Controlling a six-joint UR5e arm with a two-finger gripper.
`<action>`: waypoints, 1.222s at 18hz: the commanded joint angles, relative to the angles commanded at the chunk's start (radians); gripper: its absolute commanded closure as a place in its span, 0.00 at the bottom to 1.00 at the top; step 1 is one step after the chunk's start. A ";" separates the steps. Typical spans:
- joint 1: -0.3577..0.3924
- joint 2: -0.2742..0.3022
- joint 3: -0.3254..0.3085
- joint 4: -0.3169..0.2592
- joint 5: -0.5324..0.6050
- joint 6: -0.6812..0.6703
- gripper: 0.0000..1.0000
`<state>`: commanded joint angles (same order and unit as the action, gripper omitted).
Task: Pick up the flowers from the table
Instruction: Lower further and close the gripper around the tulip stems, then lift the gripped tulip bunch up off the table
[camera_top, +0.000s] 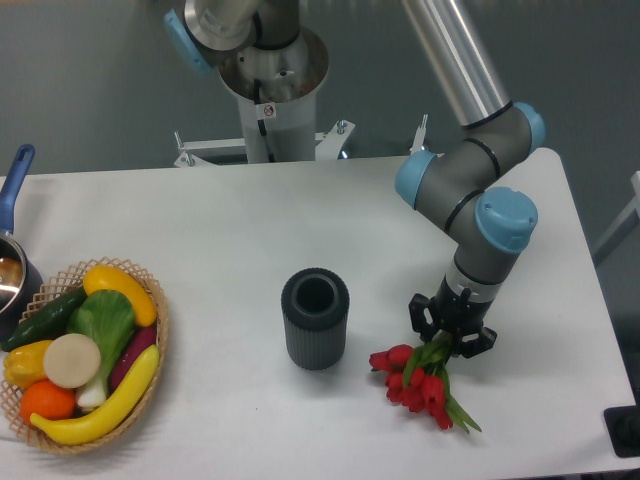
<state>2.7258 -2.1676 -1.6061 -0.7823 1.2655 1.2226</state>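
The flowers (415, 382), a bunch of red tulips with green stems and leaves, lie low on the white table (300, 220) at the front right. Their heads point to the front left and their stems run up under my gripper (452, 338). The black gripper points down at a slight tilt over the stem end, with its jaws on either side of the stems. The gripper body and the stems hide the fingertips, so I cannot tell whether they press on the stems. The flowers look to be at table level.
A dark ribbed cylindrical cup (315, 318) stands upright left of the flowers. A wicker basket of vegetables (80, 355) sits at the front left edge. A pot with a blue handle (15, 250) is at the far left. The arm's base (270, 80) stands behind the table.
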 joint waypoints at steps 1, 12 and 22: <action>0.005 0.008 0.008 0.000 -0.002 0.006 0.65; 0.083 0.150 0.092 0.000 -0.316 -0.061 0.65; 0.176 0.230 0.097 0.002 -0.632 -0.195 0.65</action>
<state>2.9022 -1.9374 -1.5094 -0.7808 0.6338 1.0278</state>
